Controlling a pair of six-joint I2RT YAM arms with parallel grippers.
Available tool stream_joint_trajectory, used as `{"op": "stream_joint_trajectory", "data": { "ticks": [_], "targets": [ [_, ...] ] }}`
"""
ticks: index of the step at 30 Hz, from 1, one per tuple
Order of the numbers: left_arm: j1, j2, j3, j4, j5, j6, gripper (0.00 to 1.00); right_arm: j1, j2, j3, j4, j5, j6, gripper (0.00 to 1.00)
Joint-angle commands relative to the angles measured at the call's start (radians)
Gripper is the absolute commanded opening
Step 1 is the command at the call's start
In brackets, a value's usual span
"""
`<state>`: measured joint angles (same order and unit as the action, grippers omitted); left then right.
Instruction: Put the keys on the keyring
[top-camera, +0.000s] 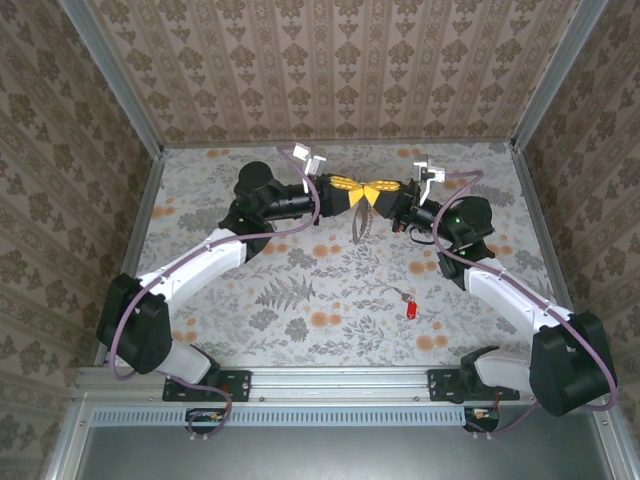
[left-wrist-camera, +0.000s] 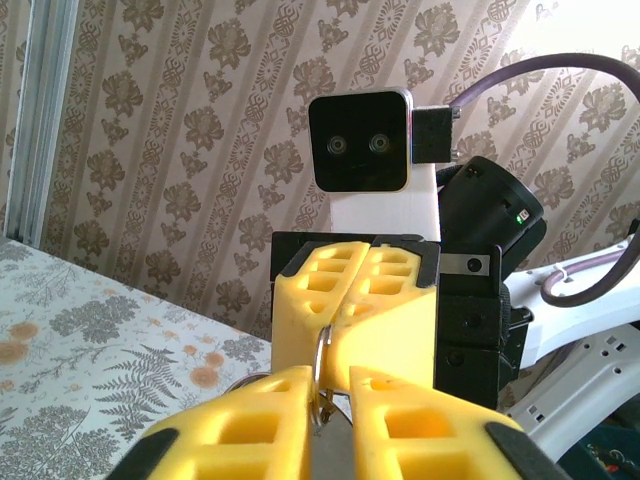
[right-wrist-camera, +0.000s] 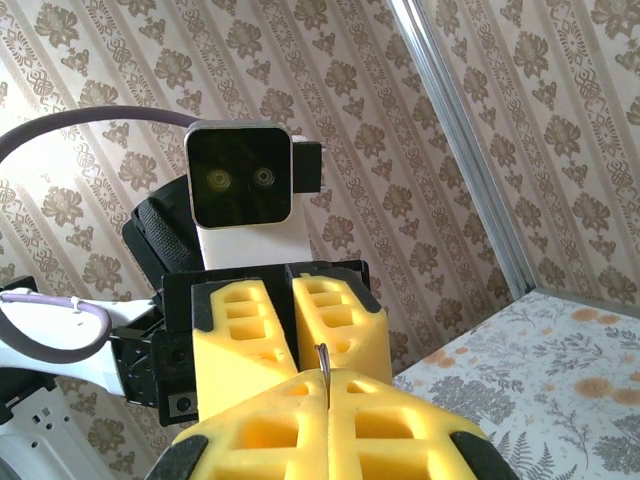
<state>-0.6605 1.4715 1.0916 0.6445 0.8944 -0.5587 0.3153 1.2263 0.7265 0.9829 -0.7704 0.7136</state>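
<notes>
Two grips by far tabletop (top-camera: 250, 320) edge | right gripper (right-wrist-camera: 326, 384) pinched tight on keyring (left-wrist-camera: 319, 362) | left gripper (left-wrist-camera: 330, 388) nearly shut, hold unsure | squeeze slowly, stay level

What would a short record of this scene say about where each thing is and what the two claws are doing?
key: lying on the table, untouched
ring: held up off the table where the two arms meet, partly hanging below them
right gripper: shut on the ring
left gripper: tip to tip with the right one, jaws narrow around the ring; grip unclear
key on ring: not yet
</notes>
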Motion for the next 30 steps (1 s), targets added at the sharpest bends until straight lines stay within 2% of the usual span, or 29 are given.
{"op": "stream_joint_trajectory", "data": {
  "ticks": [1,5,8,9,11,14,17,20,25,30],
  "targets": [
    [-0.008,0.006,0.037,0.037,0.020,0.007,0.11,0.007,-0.005,0.004,0.019,0.003,-0.006,0.00],
    [-0.008,0.004,0.033,0.037,0.011,0.015,0.00,0.005,-0.011,-0.002,0.004,0.002,-0.016,0.00],
    [-0.008,0.001,0.039,0.017,0.010,0.040,0.00,0.005,-0.020,-0.007,-0.023,0.003,-0.033,0.00],
    [-0.007,-0.001,0.041,-0.005,0.013,0.062,0.00,0.000,-0.030,-0.011,-0.045,0.008,-0.041,0.05],
    [-0.007,-0.013,0.056,-0.097,0.017,0.145,0.00,-0.029,-0.065,-0.031,-0.086,0.032,-0.062,0.38],
    [-0.008,-0.044,0.090,-0.307,0.002,0.336,0.00,-0.087,-0.140,-0.068,-0.144,0.058,-0.082,0.48],
    [-0.011,-0.053,0.151,-0.548,-0.011,0.532,0.00,-0.123,-0.191,-0.085,-0.207,0.057,-0.100,0.49],
    [-0.010,-0.038,0.211,-0.714,-0.005,0.665,0.00,-0.129,-0.215,-0.094,-0.238,0.051,-0.115,0.49],
    [-0.010,-0.007,0.289,-0.882,0.016,0.780,0.00,-0.129,-0.206,-0.098,-0.235,-0.024,-0.120,0.49],
    [-0.010,0.009,0.327,-0.960,0.047,0.816,0.00,-0.126,-0.174,-0.090,-0.202,-0.095,-0.108,0.49]
  ]
}}
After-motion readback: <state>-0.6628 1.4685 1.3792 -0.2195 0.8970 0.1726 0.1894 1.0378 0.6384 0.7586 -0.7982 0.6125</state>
